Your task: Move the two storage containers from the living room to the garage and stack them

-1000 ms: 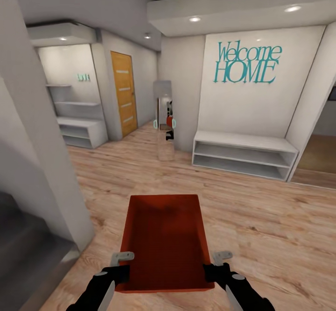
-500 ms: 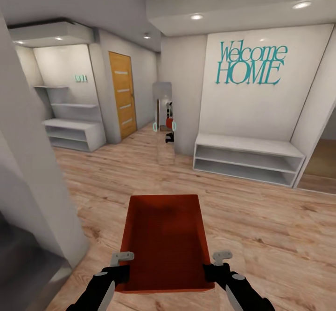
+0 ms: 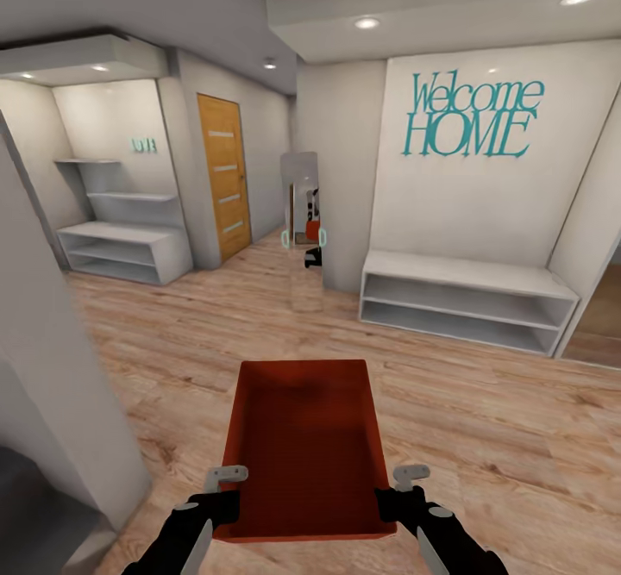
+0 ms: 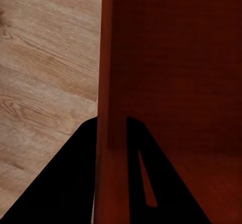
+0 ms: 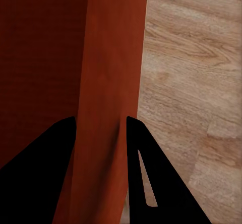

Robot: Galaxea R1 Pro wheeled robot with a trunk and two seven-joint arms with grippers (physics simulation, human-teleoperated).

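Note:
I carry one red-orange storage container (image 3: 302, 446) in front of me, held level above light wood plank flooring. My left gripper (image 3: 226, 490) is shut on its left wall near the near corner, and my right gripper (image 3: 398, 490) is shut on its right wall. In the left wrist view the black fingers (image 4: 75, 183) straddle the red container wall (image 4: 111, 108). The right wrist view shows the same pinch, fingers (image 5: 146, 183) on either side of the container wall (image 5: 108, 108). The bin is empty inside.
A grey wall corner (image 3: 60, 368) stands close at my left. Ahead are a white low shelf (image 3: 466, 299) under teal "Welcome HOME" lettering (image 3: 470, 118), an orange-brown door (image 3: 224, 174) with frosted stripes, a mirror (image 3: 302, 213), and white shelving (image 3: 125, 247) at the back left.
The whole view has shifted: the left wall corner slid further left and the room ahead opened up, so the camera has moved. The container and both grippers keep the same hold.

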